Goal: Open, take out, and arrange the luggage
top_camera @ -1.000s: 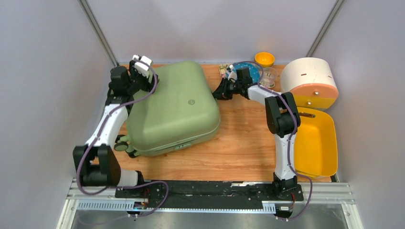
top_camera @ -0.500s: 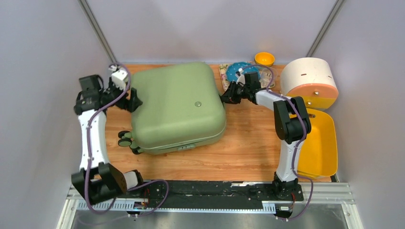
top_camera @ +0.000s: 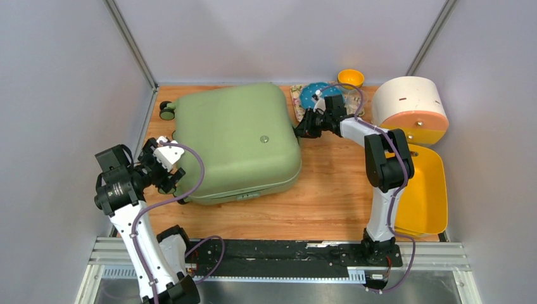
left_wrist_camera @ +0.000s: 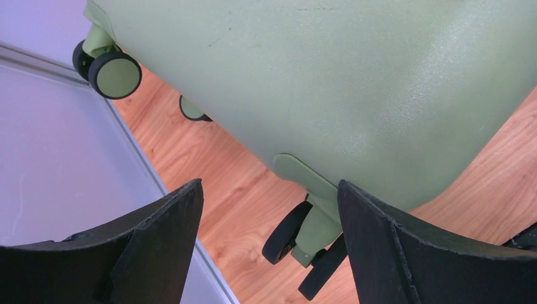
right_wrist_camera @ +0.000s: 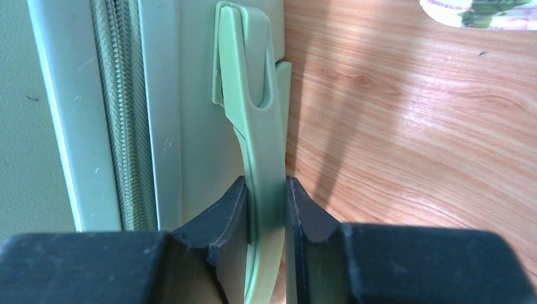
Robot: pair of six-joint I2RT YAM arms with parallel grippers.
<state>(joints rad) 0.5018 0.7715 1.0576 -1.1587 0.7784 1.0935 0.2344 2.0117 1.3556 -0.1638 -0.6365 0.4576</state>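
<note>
Luggage (top_camera: 235,142) flat on counter (top_camera: 329,190), shut, zip (right_wrist_camera: 117,107) closed. Swung round in last sec: was skewed, now approx square to counter edge, wheels (left_wrist_camera: 114,73) on left side. R tool (right_wrist_camera: 265,196) clamped on side handle (right_wrist_camera: 256,126) at right edge, same grip throughout, prob did the dragging. L tool (left_wrist_camera: 269,190) wide apart, empty, pulled back from far-left corner to near-left by wheels. Repositioning looks done; opening not started, zip likely next.
</note>
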